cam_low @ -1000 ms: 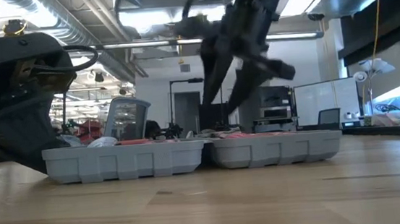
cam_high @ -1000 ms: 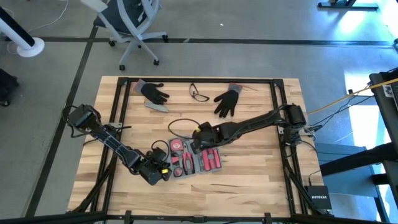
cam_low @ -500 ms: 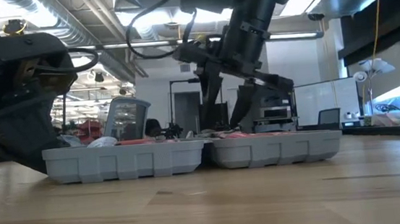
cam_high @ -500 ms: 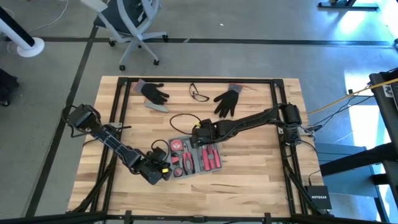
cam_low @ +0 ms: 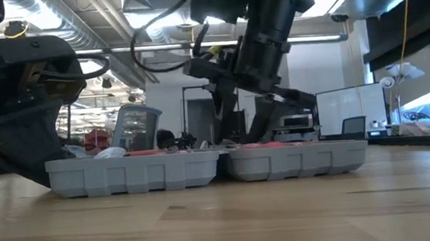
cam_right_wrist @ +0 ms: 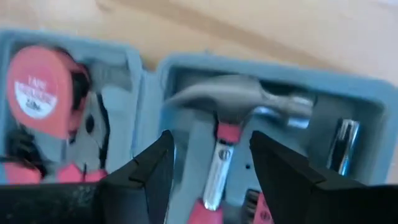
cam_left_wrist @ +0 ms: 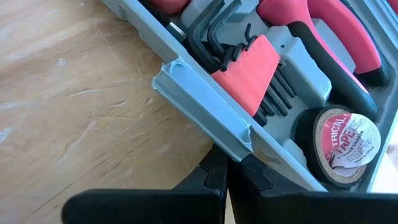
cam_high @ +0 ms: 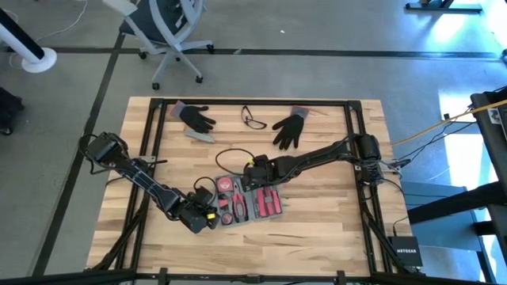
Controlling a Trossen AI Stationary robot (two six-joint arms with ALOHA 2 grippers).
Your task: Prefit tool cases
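The wooden table (cam_high: 333,222) carries the whole job, and the tool case (cam_high: 251,203) lies opened flat on it a little toward six o'clock from the middle, both halves face up, so the moulded recesses can be reached from above. From the level of the tabletop the two grey shells (cam_low: 207,168) sit end to end and flush on the wood, which I judge is why nothing rocks while the arms work. The left arm reaches in from nine o'clock, and the left gripper (cam_left_wrist: 227,177) sits low at the case's eight o'clock corner with its fingers pressed together against the outer wall; it looks to me like a brace that keeps the case from sliding, though I cannot say how hard it bears. The right arm comes from three o'clock, and the right gripper (cam_right_wrist: 210,165) hangs over the case's twelve o'clock edge with its fingers spread and nothing between them. Directly under that gap lies the hammer (cam_right_wrist: 239,109), its steel head across the recess and its red-banded shaft running toward the wrist, so the spread seems set to straddle the shaft, either to press it home or to lift it. In the neighbouring half a red tape measure (cam_right_wrist: 38,92) fills its pocket. Near the braced corner sit a fan of hex keys (cam_left_wrist: 252,59) in a red holder and a roll of electrical tape (cam_left_wrist: 339,140), each nested in its own well.
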